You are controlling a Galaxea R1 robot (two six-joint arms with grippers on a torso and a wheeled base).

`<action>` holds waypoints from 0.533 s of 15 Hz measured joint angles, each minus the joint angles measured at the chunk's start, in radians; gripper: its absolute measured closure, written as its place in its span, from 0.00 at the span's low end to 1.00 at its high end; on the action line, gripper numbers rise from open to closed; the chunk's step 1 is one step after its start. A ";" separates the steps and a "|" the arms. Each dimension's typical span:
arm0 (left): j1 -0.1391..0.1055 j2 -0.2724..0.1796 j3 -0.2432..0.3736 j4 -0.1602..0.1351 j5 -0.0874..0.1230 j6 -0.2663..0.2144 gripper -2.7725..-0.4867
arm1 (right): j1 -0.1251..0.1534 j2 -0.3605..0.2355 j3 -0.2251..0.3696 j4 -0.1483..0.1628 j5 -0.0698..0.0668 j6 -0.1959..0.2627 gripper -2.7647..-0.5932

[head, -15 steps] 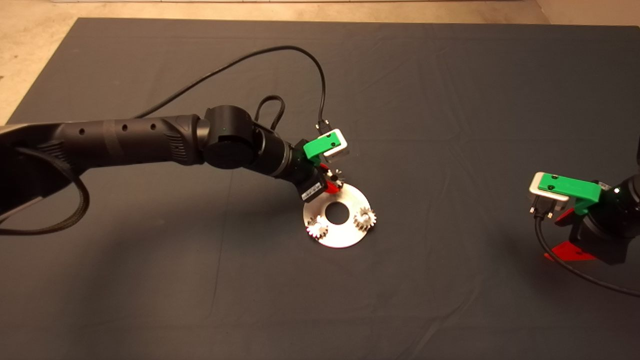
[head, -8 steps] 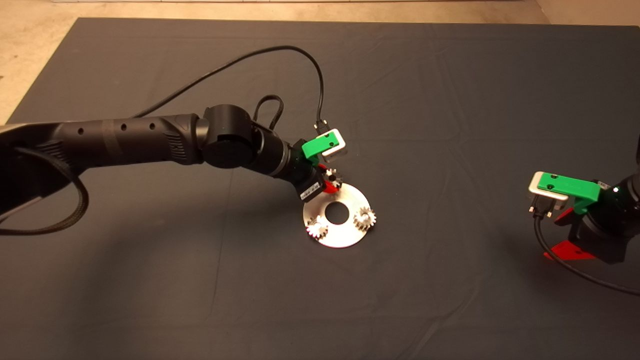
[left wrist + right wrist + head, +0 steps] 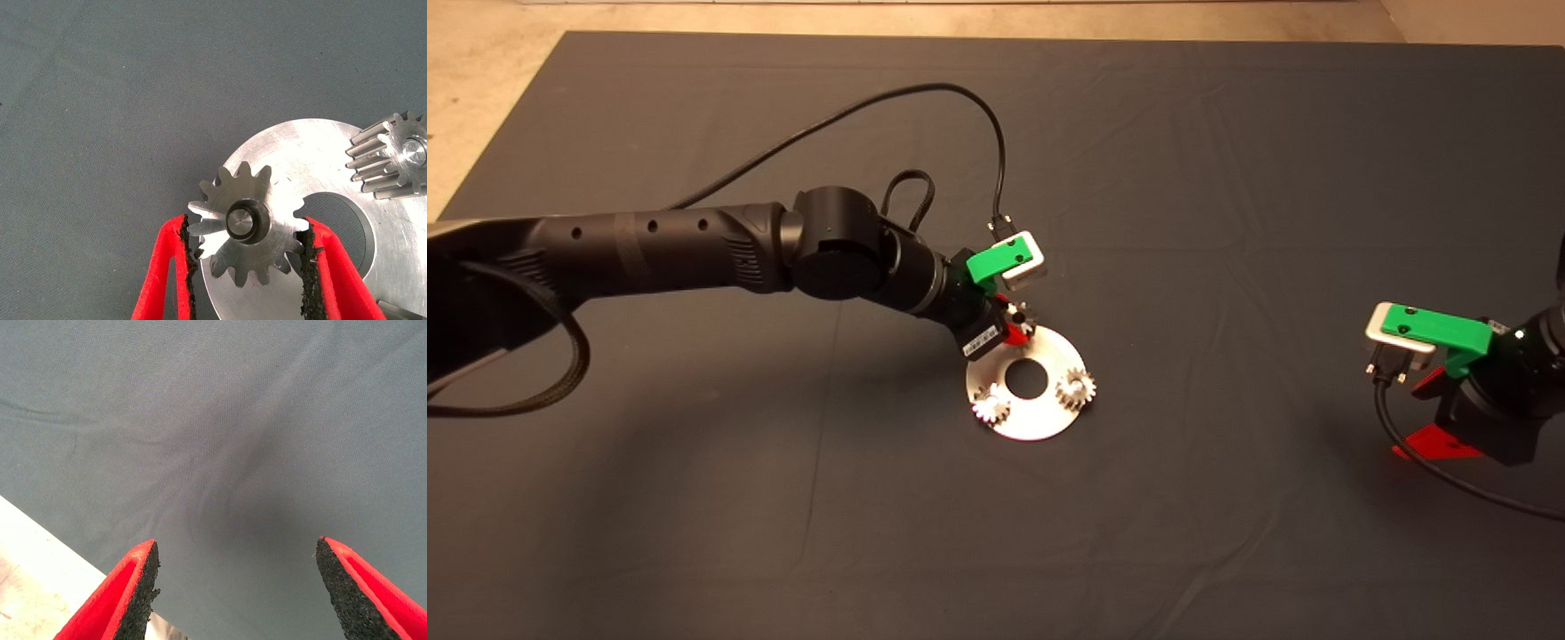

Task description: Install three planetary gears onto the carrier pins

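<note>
The silver carrier disc [image 3: 1040, 425] lies mid-mat with a central hole. Two planetary gears [image 3: 991, 409] [image 3: 1076, 388] sit on its pins. My left gripper [image 3: 1016, 325] reaches over the disc's far edge, shut on the third gear [image 3: 247, 257]. Both black pads touch that gear's teeth. A carrier pin [image 3: 241, 220] shows inside its dark centre hole, over the disc [image 3: 313, 153]. Another seated gear [image 3: 393, 157] shows at the side. My right gripper [image 3: 1432, 427] is parked at the right edge, open [image 3: 237, 587] over bare mat.
The left arm's black cable [image 3: 925, 98] loops over the mat behind the disc. Pale floor [image 3: 480, 80] borders the mat at the far left corner. The mat's edge and floor [image 3: 40, 587] show under the right gripper.
The left gripper with its gear has stayed in place over the disc edge. The right gripper has barely drifted.
</note>
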 joint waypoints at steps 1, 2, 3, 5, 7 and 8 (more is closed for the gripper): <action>0.000 0.000 0.000 0.000 0.000 0.000 0.92 | 0.000 0.000 0.000 0.000 0.000 0.000 0.47; 0.000 0.000 0.000 0.000 0.000 0.000 0.92 | 0.000 0.000 0.000 0.000 0.000 0.000 0.47; 0.000 0.000 0.000 0.000 0.000 0.000 0.92 | 0.000 0.000 0.000 0.000 0.000 0.000 0.47; 0.000 0.000 0.000 0.000 0.000 0.000 0.91 | 0.000 0.000 -0.001 0.000 0.000 0.000 0.47; 0.000 0.000 0.000 0.000 0.000 0.000 0.87 | 0.000 0.000 -0.001 0.000 0.000 0.000 0.47; 0.000 0.000 0.000 0.000 0.000 0.000 0.86 | 0.000 0.000 -0.001 0.000 0.000 0.000 0.47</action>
